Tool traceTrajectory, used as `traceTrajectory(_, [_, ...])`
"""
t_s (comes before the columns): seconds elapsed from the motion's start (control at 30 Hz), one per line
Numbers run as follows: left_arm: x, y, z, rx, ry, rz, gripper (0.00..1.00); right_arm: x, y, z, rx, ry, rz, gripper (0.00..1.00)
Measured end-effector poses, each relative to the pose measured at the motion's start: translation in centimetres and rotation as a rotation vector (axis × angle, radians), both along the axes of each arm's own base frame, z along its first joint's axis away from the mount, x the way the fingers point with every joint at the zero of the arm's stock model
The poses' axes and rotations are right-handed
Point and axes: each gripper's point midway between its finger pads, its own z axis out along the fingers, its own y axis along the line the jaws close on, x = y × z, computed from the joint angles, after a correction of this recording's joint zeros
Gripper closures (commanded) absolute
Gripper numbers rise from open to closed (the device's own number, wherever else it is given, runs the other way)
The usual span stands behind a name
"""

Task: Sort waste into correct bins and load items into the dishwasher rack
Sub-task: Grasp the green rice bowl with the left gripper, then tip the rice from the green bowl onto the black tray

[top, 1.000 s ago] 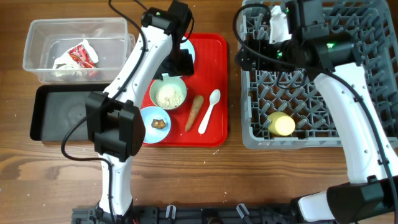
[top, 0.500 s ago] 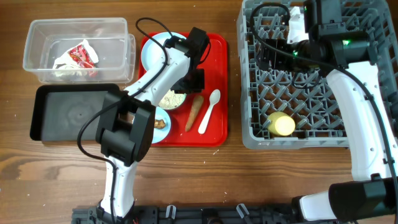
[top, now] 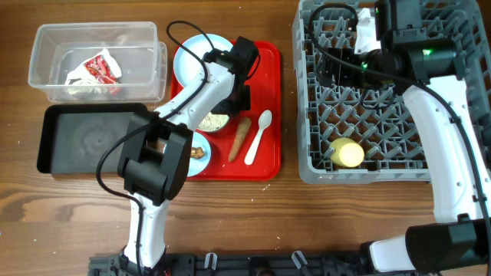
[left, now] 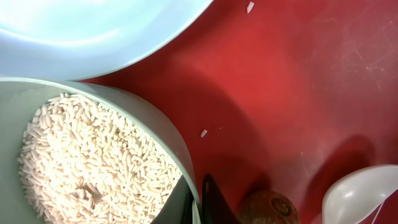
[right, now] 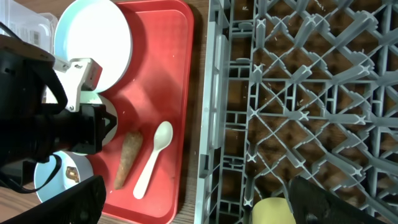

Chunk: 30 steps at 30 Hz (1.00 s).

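My left gripper [top: 235, 98] is shut on the right rim of the pale green bowl [top: 207, 121], one finger inside and one outside [left: 211, 202]. The bowl holds white rice grains [left: 93, 162]. On the red tray [top: 265, 73] lie the pale blue plate [top: 192, 57], the brown stick [top: 241, 138], the white spoon [top: 258, 136] and the light blue bowl [top: 193, 153] with a brown lump. My right gripper [right: 199, 205] hangs open above the left part of the dishwasher rack [top: 383, 92]. The yellow cup [top: 347, 153] lies in the rack. The wrapper [top: 96, 67] is in the clear tub [top: 46, 84].
The black tray [top: 92, 138] sits just in front of the clear tub, left of the red tray. A strip of bare wood separates the red tray from the rack. The left arm's cable loops over the plate.
My left arm has come down to the green bowl's right side, and its jaws have closed on the rim. The right arm shifted slightly right, then held still.
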Motion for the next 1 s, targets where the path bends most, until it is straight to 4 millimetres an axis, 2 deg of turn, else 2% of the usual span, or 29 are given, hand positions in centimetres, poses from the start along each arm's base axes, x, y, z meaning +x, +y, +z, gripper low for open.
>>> traceTrajectory(0.1, [0.0, -0.2, 0.4, -0.017, -0.001, 0.005, 0.96, 0.0, -0.1, 0.0, -0.005, -0.001, -0.002, 0.04])
traceTrajectory(0.2, [-0.1, -1.2, 2.3, -0.089, -0.016, 0.003, 0.96, 0.0, -0.1, 0.0, -0.006, -0.001, -0.003, 0.05])
traceTrajectory(0.27, [-0.2, -1.8, 4.5, -0.143, -0.041, -0.003, 0.96, 0.0, -0.1, 0.0, -0.007, -0.002, -0.001, 0.04])
traceTrajectory(0.33, [-0.8, -2.0, 7.8, -0.190, -0.075, -0.007, 0.96, 0.0, -0.1, 0.0, -0.008, -0.002, 0.000, 0.05])
traceTrajectory(0.43, [-2.0, -0.7, 12.2, -0.225, -0.115, 0.011, 0.96, 0.0, -0.1, 0.0, -0.008, -0.002, 0.000, 0.04])
traceTrajectory(0.53, [-3.1, 2.5, 14.6, -0.223, -0.106, 0.074, 0.96, 0.0, -0.1, 0.0, -0.008, -0.002, 0.000, 0.04])
traceTrajectory(0.57, [-3.3, 5.2, 15.6, -0.218, -0.104, 0.136, 0.96, 0.0, -0.1, 0.0, -0.008, -0.002, 0.000, 0.05])
traceTrajectory(0.6, [-3.2, 6.6, 15.9, -0.213, -0.101, 0.173, 0.96, 0.0, -0.1, 0.0, -0.008, -0.002, -0.001, 0.04])
traceTrajectory(0.67, [-4.1, 9.4, 15.7, -0.201, -0.045, 0.243, 0.96, 0.0, -0.1, 0.0, -0.008, 0.000, -0.001, 0.04])
traceTrajectory(0.77, [-3.4, 13.9, 15.4, -0.239, -0.034, 0.343, 0.96, 0.0, -0.1, 0.0, -0.008, -0.001, -0.001, 0.04])
traceTrajectory(0.87, [-3.3, 16.9, 14.5, -0.302, -0.016, 0.399, 0.96, 0.0, -0.1, 0.0, -0.008, -0.001, -0.001, 0.05])
traceTrajectory(1.0, [-3.5, 19.8, 12.7, -0.429, -0.008, 0.436, 0.96, 0.0, -0.1, 0.0, -0.008, 0.000, -0.001, 0.05])
